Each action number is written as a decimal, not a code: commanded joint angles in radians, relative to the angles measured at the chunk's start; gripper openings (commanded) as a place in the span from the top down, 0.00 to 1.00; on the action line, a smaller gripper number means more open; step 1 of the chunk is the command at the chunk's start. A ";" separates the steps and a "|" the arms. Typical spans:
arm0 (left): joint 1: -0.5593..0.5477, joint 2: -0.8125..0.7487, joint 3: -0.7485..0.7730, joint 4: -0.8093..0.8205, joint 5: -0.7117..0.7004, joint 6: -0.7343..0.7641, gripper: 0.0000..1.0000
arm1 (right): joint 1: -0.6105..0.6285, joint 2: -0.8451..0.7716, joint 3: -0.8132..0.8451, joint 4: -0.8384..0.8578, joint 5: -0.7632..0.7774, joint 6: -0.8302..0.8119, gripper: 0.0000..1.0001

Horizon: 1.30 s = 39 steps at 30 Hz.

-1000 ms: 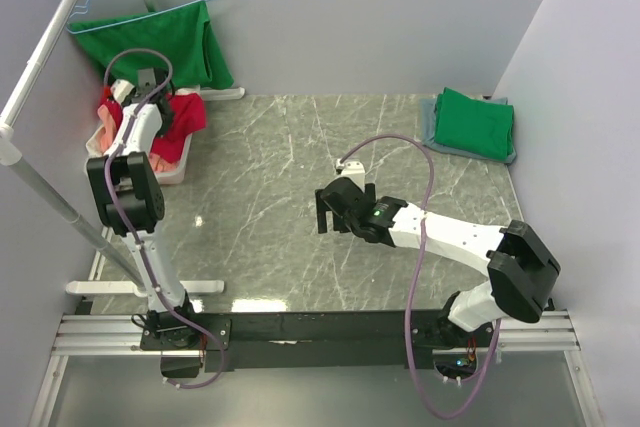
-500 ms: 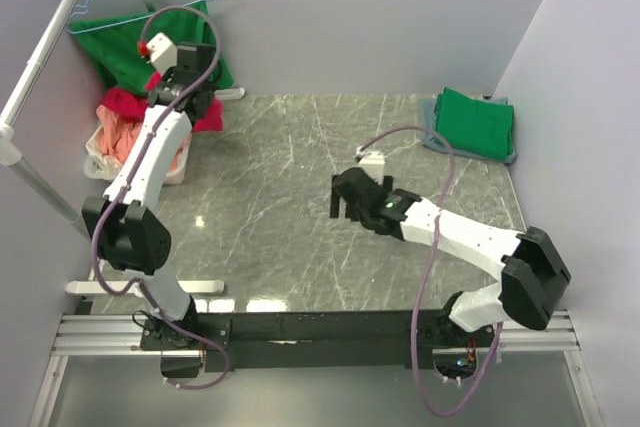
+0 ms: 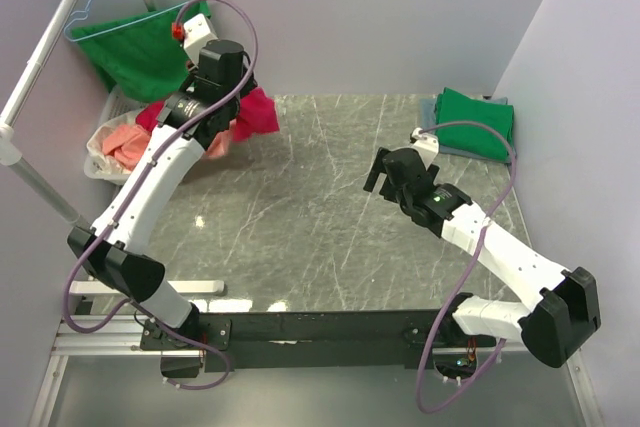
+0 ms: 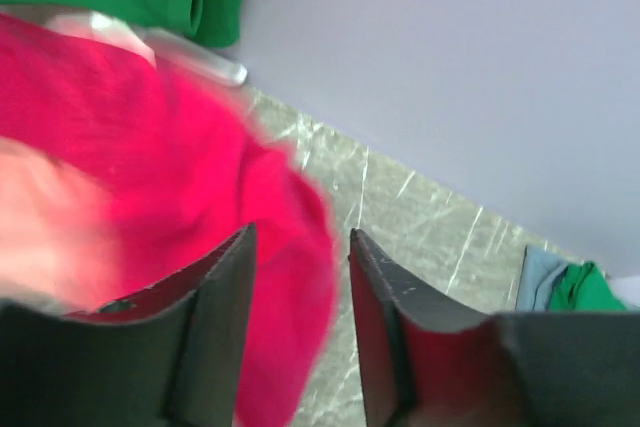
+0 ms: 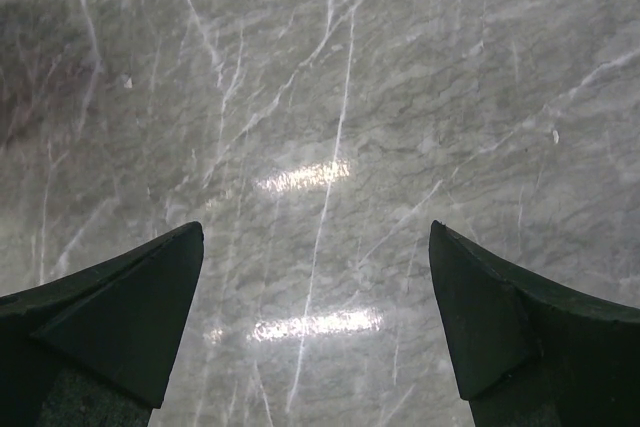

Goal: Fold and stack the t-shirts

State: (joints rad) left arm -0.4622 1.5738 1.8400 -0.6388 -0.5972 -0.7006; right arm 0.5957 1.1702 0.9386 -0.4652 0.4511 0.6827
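1. Over the middle of the worktop (image 3: 300,227), the right tool (image 5: 315,237) hovers wide open and empty.
2. Far left, the left tool (image 4: 302,235) stands parted about the blurred red t-shirt (image 3: 258,112), above the back edge; loosed there, the shirt may land bunched or snag the basket (image 3: 97,160).

Table (image 3: 300,217) viewed from high above its near edge. Left wrist view held close on red t-shirt (image 4: 150,177), shared with top view. Right wrist view pointed down at table, near.
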 commanded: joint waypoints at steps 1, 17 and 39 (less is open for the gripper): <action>-0.001 -0.047 0.011 0.062 -0.067 0.035 0.50 | -0.005 -0.040 -0.026 0.019 -0.022 0.000 0.00; -0.001 0.083 -0.050 0.007 0.045 0.061 0.59 | -0.005 0.023 -0.011 0.034 -0.063 -0.018 0.00; 0.057 0.396 -0.246 0.050 0.177 -0.054 0.40 | -0.004 0.019 -0.058 0.042 -0.074 -0.026 0.00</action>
State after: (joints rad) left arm -0.4179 1.9354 1.5990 -0.6441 -0.4629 -0.7383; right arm 0.5949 1.2007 0.8845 -0.4484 0.3714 0.6643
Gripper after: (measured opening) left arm 0.609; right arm 0.996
